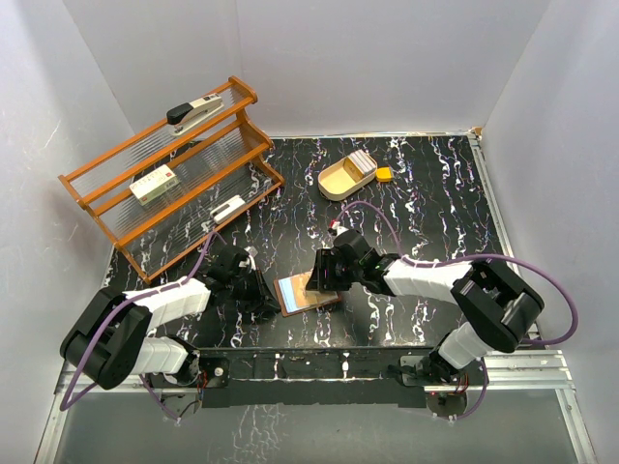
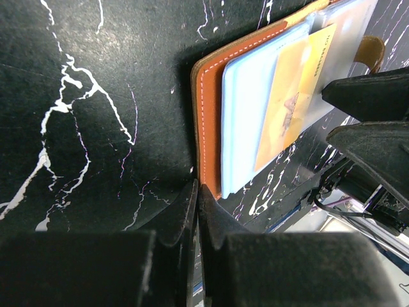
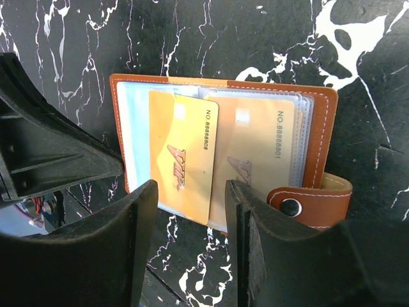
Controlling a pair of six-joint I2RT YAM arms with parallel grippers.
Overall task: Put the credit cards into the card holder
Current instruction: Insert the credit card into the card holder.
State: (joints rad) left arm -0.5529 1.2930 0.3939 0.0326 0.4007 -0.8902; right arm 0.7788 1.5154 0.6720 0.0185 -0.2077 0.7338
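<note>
While the card holder [image 1: 308,292] lies open on the black marbled worktop [image 1: 426,193] at lower centre of the top view, the left fingers [image 1: 261,293] meet its left edge and the right fingers [image 1: 322,278] sit over its right half. Right of centre in the upper half, an oval wooden tray [image 1: 334,184] holds a short stack of cards [image 1: 362,160], with a yellow block [image 1: 384,174] just beside it.

From the left wrist, the left fingers [image 2: 182,220] are closed tip to tip on nothing, against the holder's stitched leather border [image 2: 208,115], probably to pin it. A yellow card [image 2: 295,89] lies over the clear sleeves.

From the right wrist, the right fingers [image 3: 137,217] stand apart on either side of that card's lower end, gripping nothing. It ends about level with the sleeves' lower edge, seemingly only partly sleeved. A second card [image 3: 255,157] sits fully inside the right-hand sleeve, above the snap tab [image 3: 310,206].

Such a card looks thin, stiff, light and slick, so it is best pinched at a short edge and slid flat. The light holder may skid unless held.
</note>
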